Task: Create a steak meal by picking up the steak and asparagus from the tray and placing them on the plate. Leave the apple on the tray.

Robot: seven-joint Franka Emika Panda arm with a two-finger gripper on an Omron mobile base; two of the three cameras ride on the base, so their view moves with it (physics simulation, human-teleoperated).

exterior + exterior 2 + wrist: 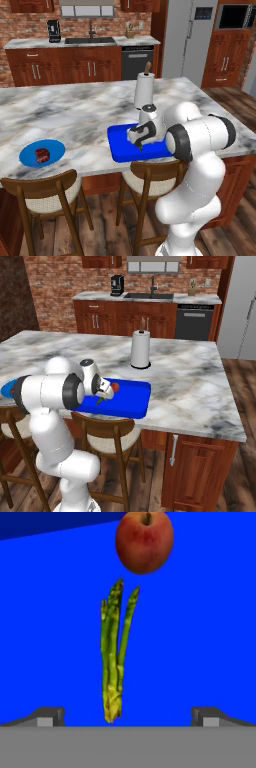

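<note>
Steak (42, 154): dark red-brown blocky slab, resting flat on round light-blue plate (56, 145), well apart from tray. Asparagus (114, 657): thin green bundle of stalks, lying flat inside bright blue rectangular tray (120, 150). Apple (145, 542): round, red, upright inside tray, just beyond asparagus tips.

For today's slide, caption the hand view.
Open gripper hovers over asparagus beside apple on blue tray.

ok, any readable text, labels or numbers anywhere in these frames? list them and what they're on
None readable.
Tray, plate, paper towel roll: plain, no print.
Fridge panel: dark display, too small and blurred to tell whether it carries text.
Coffee maker: no legible marking.
</note>
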